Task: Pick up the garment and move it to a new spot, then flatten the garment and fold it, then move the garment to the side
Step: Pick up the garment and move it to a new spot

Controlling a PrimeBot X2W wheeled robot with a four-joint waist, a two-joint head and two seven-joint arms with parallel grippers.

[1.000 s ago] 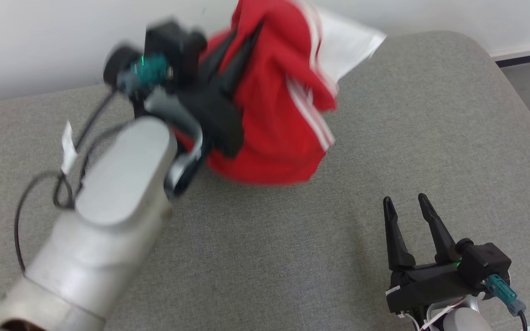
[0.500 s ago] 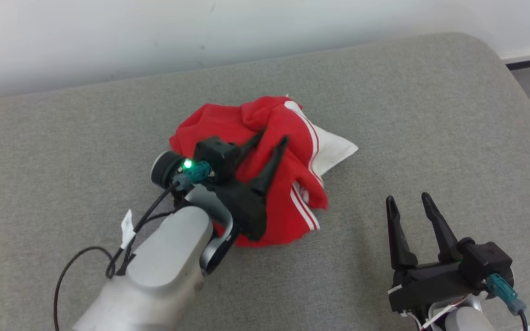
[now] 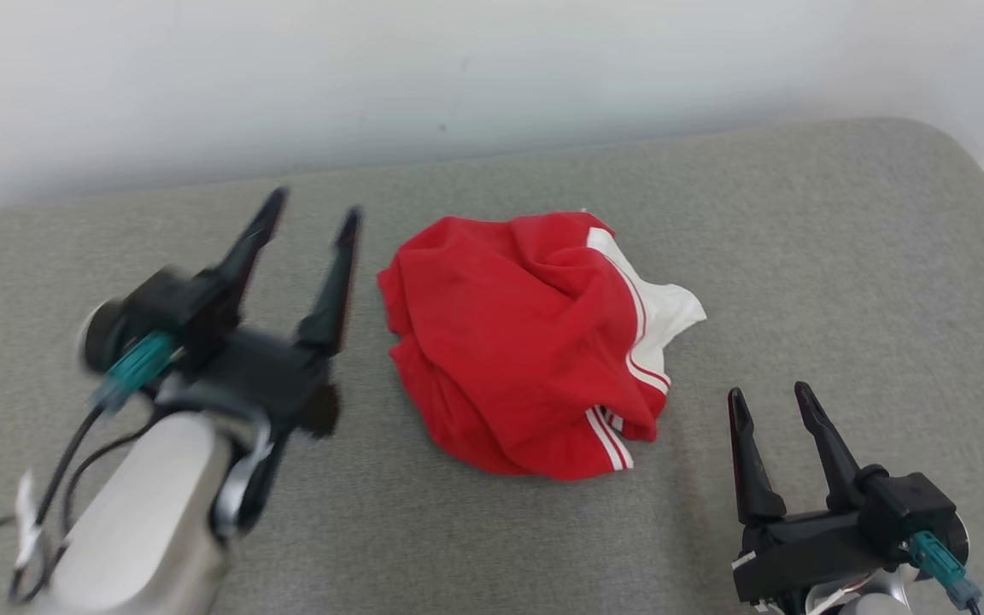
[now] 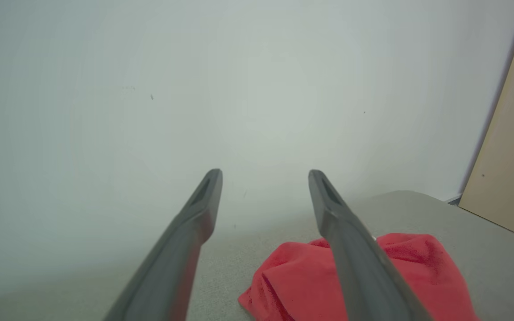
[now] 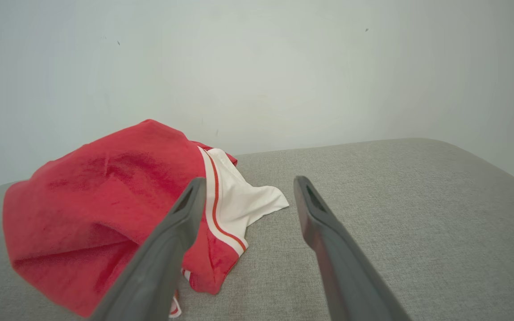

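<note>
On the grey cushion (image 3: 842,256) ahead of me lies the garment (image 3: 509,342), a crumpled red heap with white stripes along one edge and a white panel poking out on its right side. It sits near the middle of the cushion, a little toward the wall (image 3: 458,68), and touches neither of my grippers.

My left gripper (image 3: 314,205) is beside the garment's left edge, close to it but apart. Its fingers are spread wide, point toward the wall and hold nothing; the arm is blurred in the head view. From the left wrist I see plain wall between the two fingers, with the red cloth low on the right, partly behind one finger.

My right gripper (image 3: 770,393) is at the near right, short of the garment, and its fingers are likewise wide apart and empty. From the right wrist the heap sits to the left, and the white panel lies on the cushion between the two fingers' lines.

The cushion is a woven grey fabric with a rounded far right corner. The wall behind it is pale and plain, with a few small dark specks. A beige panel (image 4: 507,156) stands at the right edge of the left wrist view.

A black cable (image 3: 73,461) loops beside my left forearm — a teal connector (image 3: 137,367) sits on that wrist. Bare grey fabric separates each gripper from the cloth.
</note>
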